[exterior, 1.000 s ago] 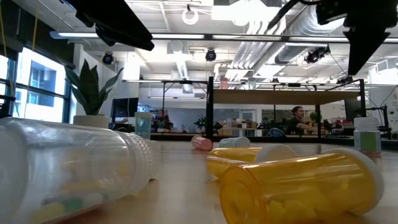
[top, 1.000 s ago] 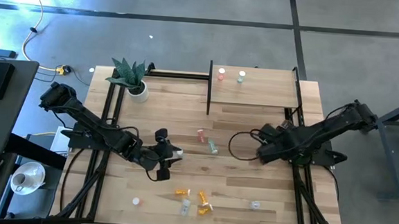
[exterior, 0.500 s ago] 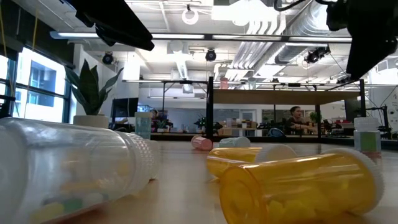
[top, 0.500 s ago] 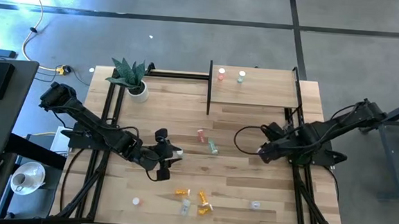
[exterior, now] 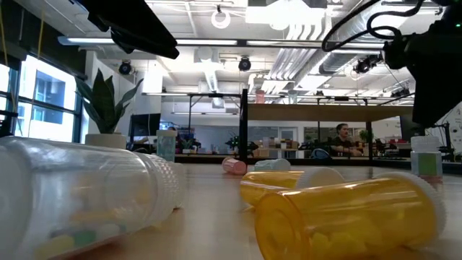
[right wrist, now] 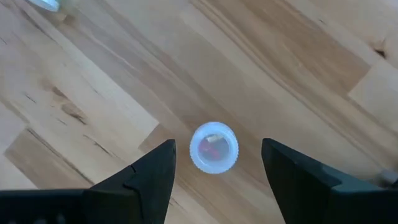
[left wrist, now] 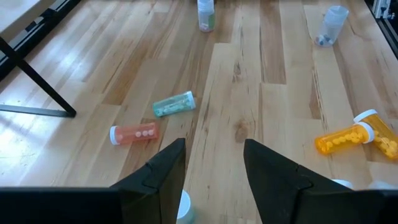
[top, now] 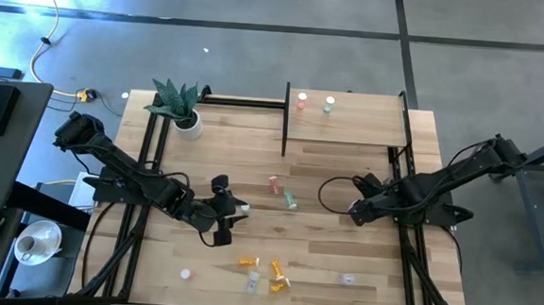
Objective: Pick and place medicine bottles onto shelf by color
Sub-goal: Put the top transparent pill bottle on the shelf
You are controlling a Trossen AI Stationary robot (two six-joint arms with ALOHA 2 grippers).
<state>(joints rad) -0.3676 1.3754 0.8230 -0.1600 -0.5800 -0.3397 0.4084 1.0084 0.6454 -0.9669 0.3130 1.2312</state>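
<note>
My right gripper (right wrist: pixel 214 163) is open above a small upright white-capped bottle (right wrist: pixel 214 147) that stands on its base on the table's right half; its fingers point down, apart from the bottle. This bottle also shows in the left wrist view (left wrist: pixel 206 14). My left gripper (left wrist: pixel 212 171) is open at mid-table (top: pixel 226 214), with a white cap (left wrist: pixel 185 208) low between its fingers; I cannot tell whether it touches. A pink bottle (top: pixel 274 183) and a green bottle (top: pixel 290 200) lie on their sides at mid-table. The shelf (top: pixel 349 129) carries a red bottle (top: pixel 302 101) and a green one (top: pixel 329 104), both upright.
Orange bottles (top: pixel 248 262) (top: pixel 279 283) and clear ones (top: pixel 253 282) (top: pixel 347 279) (top: pixel 186 273) lie near the front edge. A potted plant (top: pixel 182 104) stands at the far left corner. The shelf's black frame (top: pixel 286 115) rises beside the board. People sit in the room behind (exterior: pixel 345 139).
My right arm has shifted a little over the table's right half and has come lower in the low view, its gripper staying open above the upright bottle. My left arm has kept still.
</note>
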